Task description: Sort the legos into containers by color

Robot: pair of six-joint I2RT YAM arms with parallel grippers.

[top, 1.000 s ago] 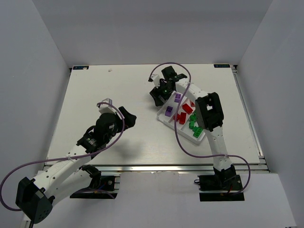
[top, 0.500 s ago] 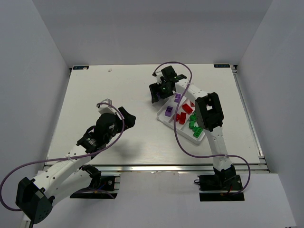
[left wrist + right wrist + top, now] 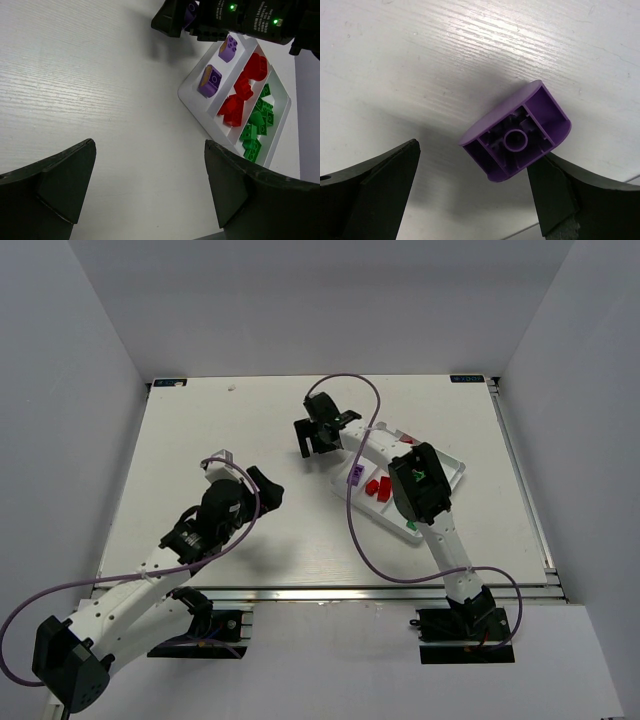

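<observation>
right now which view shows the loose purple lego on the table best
Right wrist: the purple lego lies in plain sight, hollow underside up. Left wrist catches only a sliver; in the top view the right gripper hides it.

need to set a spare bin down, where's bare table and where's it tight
Bare: the far-left table stretch beyond the left gripper, and the near strip between that arm and the tray. Crowded: around the right gripper, open over a purple brick beside the tray, and the tray itself under the right arm.

White wood-grain table [image 3: 200,430]; white tray [image 3: 199,113] lies right of centre; purple brick [image 3: 517,132] upside down on bare tabletop.
</observation>
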